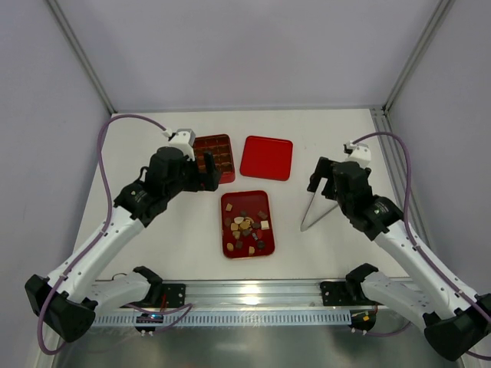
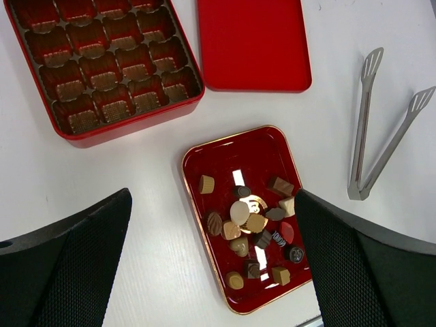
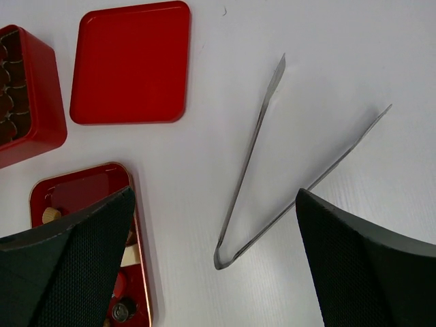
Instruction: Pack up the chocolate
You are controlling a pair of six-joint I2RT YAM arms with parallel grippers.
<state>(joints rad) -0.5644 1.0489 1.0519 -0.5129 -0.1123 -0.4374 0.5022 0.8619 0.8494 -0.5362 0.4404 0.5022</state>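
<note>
Chocolate pieces (image 2: 253,225) jumbled every way in red tray (image 2: 225,146), tray lengthwise away from arms, left gripper (image 2: 212,193) and right gripper (image 3: 214,193) spread wide, empty

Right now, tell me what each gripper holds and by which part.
Nothing held. The left gripper and the right gripper stand open and empty; the tongs lie untouched.

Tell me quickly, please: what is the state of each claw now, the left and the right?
Left claw: open, holding nothing.
Right claw: open, holding nothing; the tongs lie on the table under it.
</note>
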